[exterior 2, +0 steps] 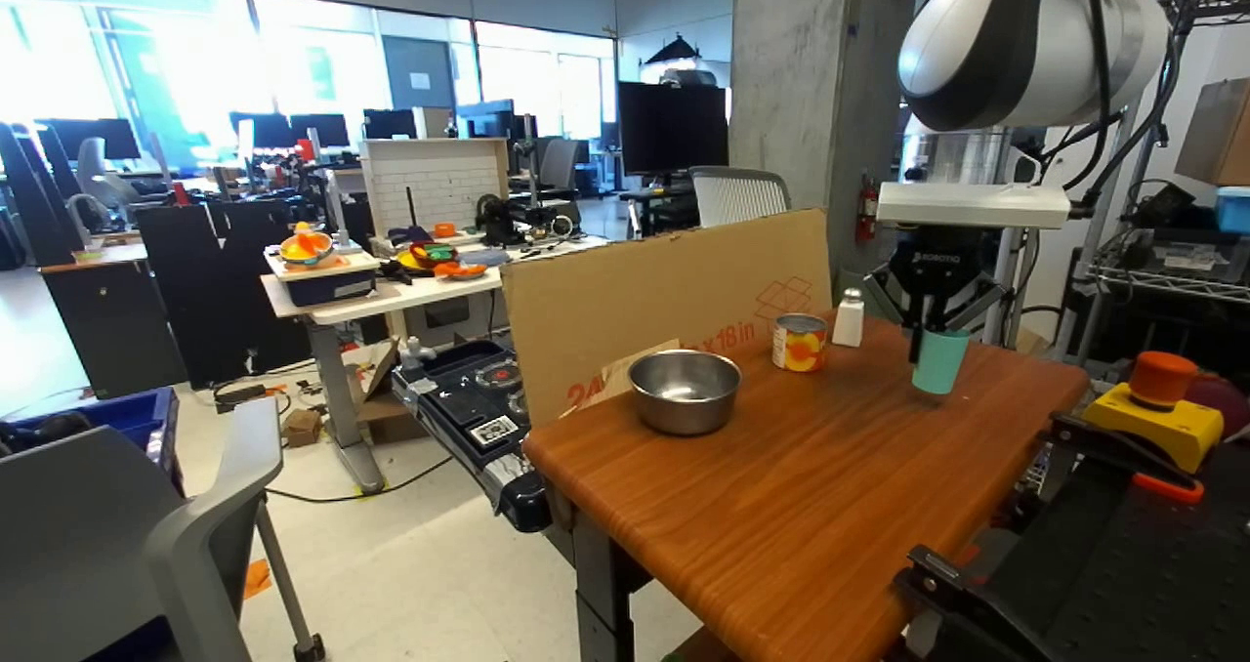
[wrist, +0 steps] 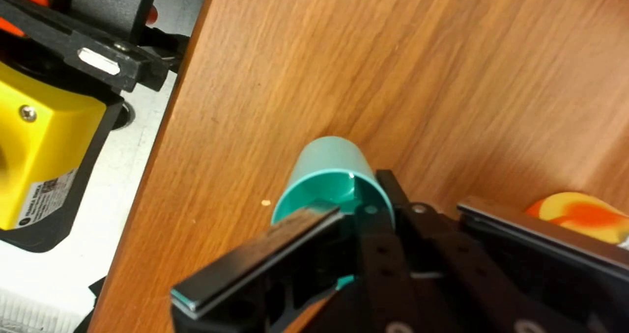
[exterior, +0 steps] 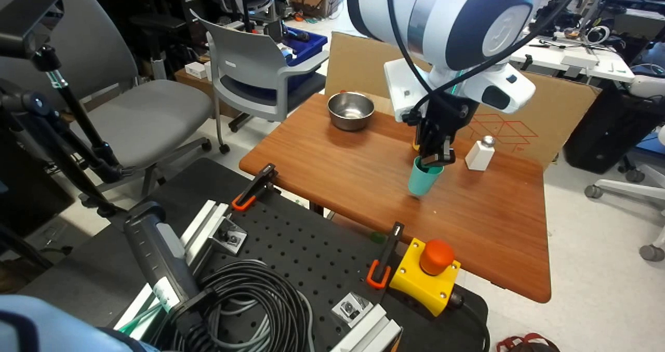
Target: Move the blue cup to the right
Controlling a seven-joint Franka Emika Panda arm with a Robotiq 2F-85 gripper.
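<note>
- cup: mouth up, at the right of the frame in an exterior view; whether it touches the table, i cannot tell.
- gripper: pinching the cup's wall, one finger inside, one outside.
- bowl: middle of that frame.
- can and shaker: side by side, between bowl and cup there.

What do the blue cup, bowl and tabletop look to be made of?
Blue cup: probably plastic, satin; even, opaque color with only a soft highlight.
Bowl: metal, likely stainless steel, satin; grey sheen with a bright reflection inside.
Tabletop: wood or wood-look laminate, low sheen; streaked brown grain shows, but the pictures don't settle which.
</note>
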